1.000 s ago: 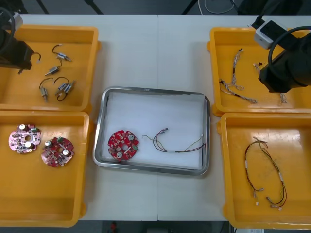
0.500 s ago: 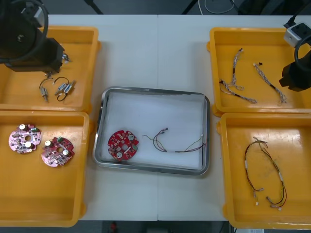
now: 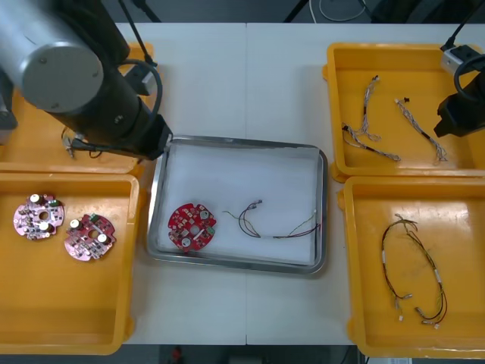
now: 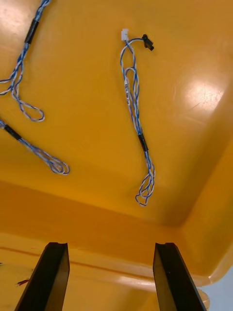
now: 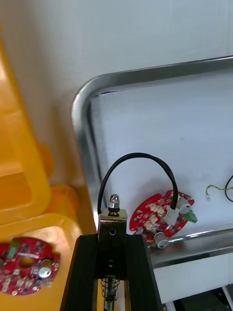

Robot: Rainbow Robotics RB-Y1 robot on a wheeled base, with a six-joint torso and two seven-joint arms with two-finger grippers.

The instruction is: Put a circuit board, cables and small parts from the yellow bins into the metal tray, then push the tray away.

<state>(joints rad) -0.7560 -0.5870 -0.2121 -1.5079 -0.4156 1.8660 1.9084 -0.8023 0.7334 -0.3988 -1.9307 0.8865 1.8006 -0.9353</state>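
My left gripper [image 5: 111, 243] is shut on a small metal part [image 5: 113, 214] with a looped black cable [image 5: 138, 156]. It hangs over the left rim of the metal tray [image 5: 81, 114], beside the red circuit board [image 5: 162, 218] lying inside. In the front view my left arm [image 3: 91, 91] covers the far left bin and reaches the tray [image 3: 242, 142]. The tray holds the board [image 3: 192, 226] and a thin cable [image 3: 273, 225]. My right gripper [image 4: 110, 277] stands open over the far right bin, near a twisted blue and white cable [image 4: 133, 104].
Two more circuit boards [image 3: 64, 227] lie in the near left bin [image 3: 68, 318]. Blue and white cables [image 3: 371, 133] rest in the far right bin, and a long cable [image 3: 413, 265] in the near right bin. My right arm [image 3: 462, 106] sits at the right edge.
My left arm has swung from the far left bin to the tray's left edge, carrying the metal part. My right arm drew back toward the right edge.
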